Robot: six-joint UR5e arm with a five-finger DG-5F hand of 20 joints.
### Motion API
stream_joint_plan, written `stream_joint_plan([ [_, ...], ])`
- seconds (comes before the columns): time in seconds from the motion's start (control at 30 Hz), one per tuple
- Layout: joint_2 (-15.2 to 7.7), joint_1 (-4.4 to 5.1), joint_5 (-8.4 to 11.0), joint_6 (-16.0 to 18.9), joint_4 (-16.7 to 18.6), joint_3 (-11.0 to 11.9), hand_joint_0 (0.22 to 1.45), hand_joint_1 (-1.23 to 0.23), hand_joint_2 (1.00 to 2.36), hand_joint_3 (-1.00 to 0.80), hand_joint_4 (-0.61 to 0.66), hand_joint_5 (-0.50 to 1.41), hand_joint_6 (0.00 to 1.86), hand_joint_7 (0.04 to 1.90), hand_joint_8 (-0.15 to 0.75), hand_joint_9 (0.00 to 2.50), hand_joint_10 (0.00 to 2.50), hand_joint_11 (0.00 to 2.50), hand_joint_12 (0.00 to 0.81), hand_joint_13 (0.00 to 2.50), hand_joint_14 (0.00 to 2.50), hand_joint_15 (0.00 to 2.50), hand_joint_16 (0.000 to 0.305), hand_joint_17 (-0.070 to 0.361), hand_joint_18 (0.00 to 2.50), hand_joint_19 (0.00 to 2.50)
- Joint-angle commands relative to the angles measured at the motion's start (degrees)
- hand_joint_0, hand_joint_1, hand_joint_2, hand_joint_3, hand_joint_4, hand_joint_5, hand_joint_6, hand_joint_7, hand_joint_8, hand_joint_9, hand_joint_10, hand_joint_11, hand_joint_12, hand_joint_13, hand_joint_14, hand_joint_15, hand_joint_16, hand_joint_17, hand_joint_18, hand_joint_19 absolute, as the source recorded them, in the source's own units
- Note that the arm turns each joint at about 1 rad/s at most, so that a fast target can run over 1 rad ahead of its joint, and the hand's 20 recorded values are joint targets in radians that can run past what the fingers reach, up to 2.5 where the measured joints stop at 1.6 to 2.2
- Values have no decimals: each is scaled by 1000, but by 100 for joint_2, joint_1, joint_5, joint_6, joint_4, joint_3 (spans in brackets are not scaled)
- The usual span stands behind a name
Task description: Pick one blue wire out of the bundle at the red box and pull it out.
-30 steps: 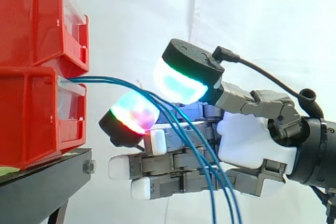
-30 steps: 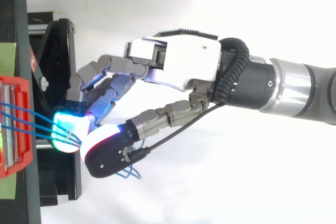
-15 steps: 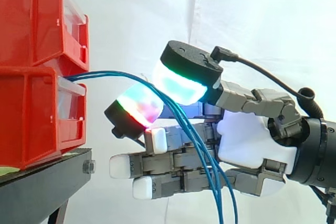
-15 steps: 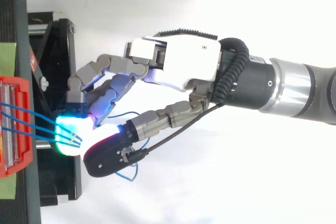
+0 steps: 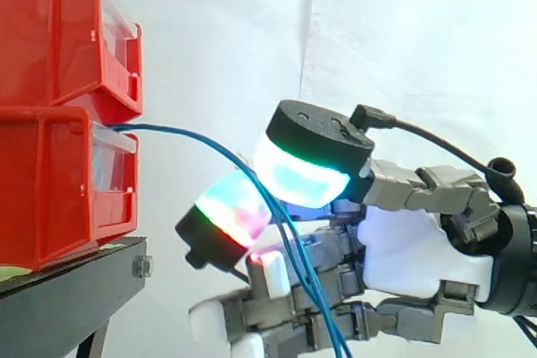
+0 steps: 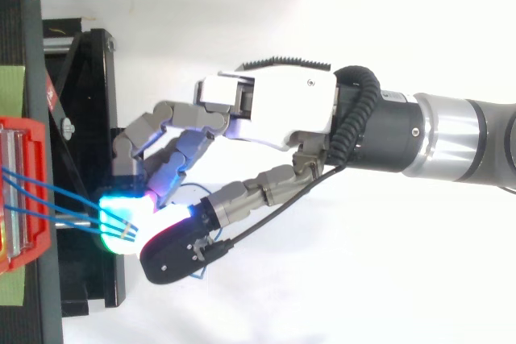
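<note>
Seemingly midway, the hand [image 6: 274, 110] pinches several blue wires [image 5: 168, 129] between its fingers [image 5: 302, 173], the wires stretching ahead of the fingers into the red box [image 5: 50, 182], none yet pulled free.

Left of frame: blue wires [image 5: 168, 129] leave the lower red bin [image 5: 50, 182], arc down-right, pinched at centre between the hand's [image 5: 419, 249] glowing pads [image 5: 302, 175].
</note>
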Motion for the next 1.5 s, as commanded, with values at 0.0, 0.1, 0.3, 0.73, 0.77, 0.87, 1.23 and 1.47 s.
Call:
stream_joint_plan([
  [0.0,86,-11,-150,14,-396,-4,653,-760,1018,-178,26,-214,970,979,346,914,14,780,423,754,13,362,55,124,706,384],
  [0.1,165,-46,-202,14,-713,-4,634,-743,1018,-174,36,-210,966,968,345,914,14,774,423,747,12,369,55,124,690,396],
  [0.3,253,-99,-220,14,-854,-4,623,-733,1019,-158,35,-203,959,1000,351,917,15,759,423,736,14,365,55,124,675,396],
  [0.73,393,-178,-220,6,-845,-4,690,-864,1014,-281,60,-215,955,942,336,856,15,755,433,738,12,348,57,127,716,324],
  [0.77,393,-187,-220,-3,-854,-4,695,-877,1014,-288,81,-215,957,944,337,856,12,757,431,739,12,350,57,128,719,317],
  [0.87,411,-213,-220,-12,-854,-4,708,-892,1012,-322,111,-214,957,921,338,853,14,761,434,739,12,337,57,129,728,315],
  [1.23,411,-222,-220,-12,-836,-4,786,-852,1000,-500,172,-227,952,892,333,821,12,747,433,754,13,326,57,128,781,276],
  [1.47,411,-222,-220,-21,-836,-4,603,-845,1000,-500,214,-227,930,861,337,807,14,767,444,731,12,343,59,133,760,322],
])
